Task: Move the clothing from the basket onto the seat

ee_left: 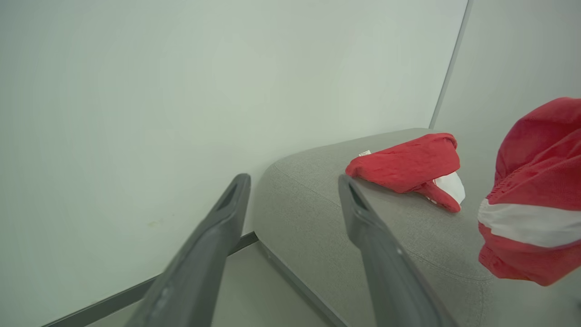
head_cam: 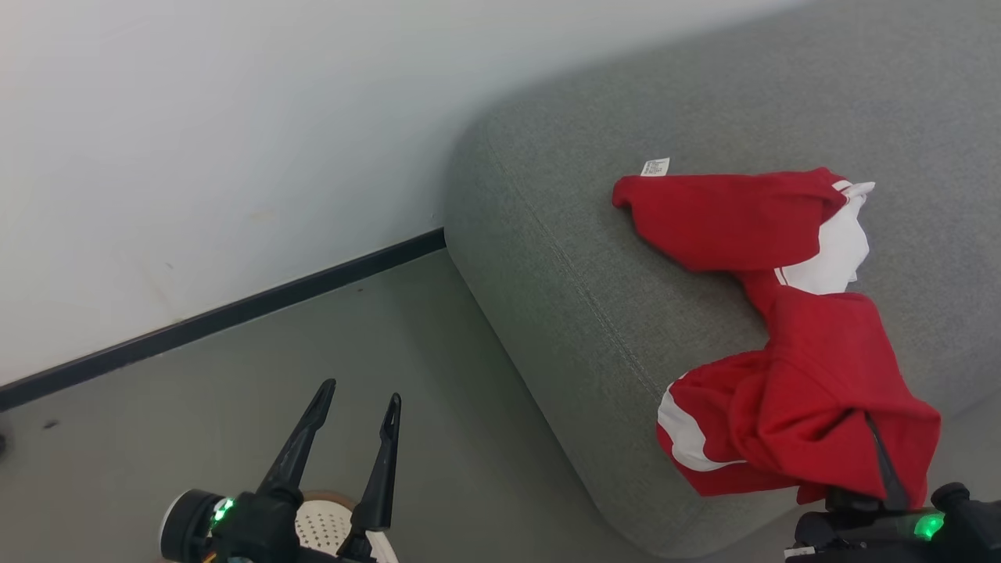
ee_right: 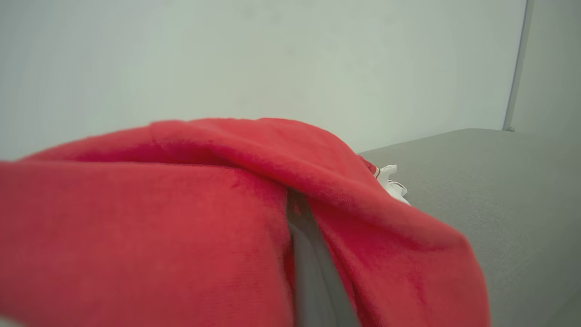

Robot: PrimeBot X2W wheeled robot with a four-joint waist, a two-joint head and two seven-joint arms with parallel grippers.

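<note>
Placing step: my right gripper (head_cam: 874, 426) clenched on red clothing (head_cam: 813, 383), held in the air above grey seat (head_cam: 563, 258) near edge; left gripper (head_cam: 361, 391) released. Next, likely: I let go.

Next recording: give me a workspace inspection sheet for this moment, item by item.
Surface: grey seat, carrying one piece of clothing.
Job's things: red-and-white clothing sprawled on the seat, white tag at its far end; a second red-and-white piece in the right gripper; basket partly visible at the head view's bottom edge, contents not visible.
Clutter: nothing seen.
Grippers: left gripper, jaws open, holding nothing, above the basket; right gripper, jaws shut on the second piece.
Cables: nothing seen.
Surroundings: pale wall, black skirting, grey floor.
</note>
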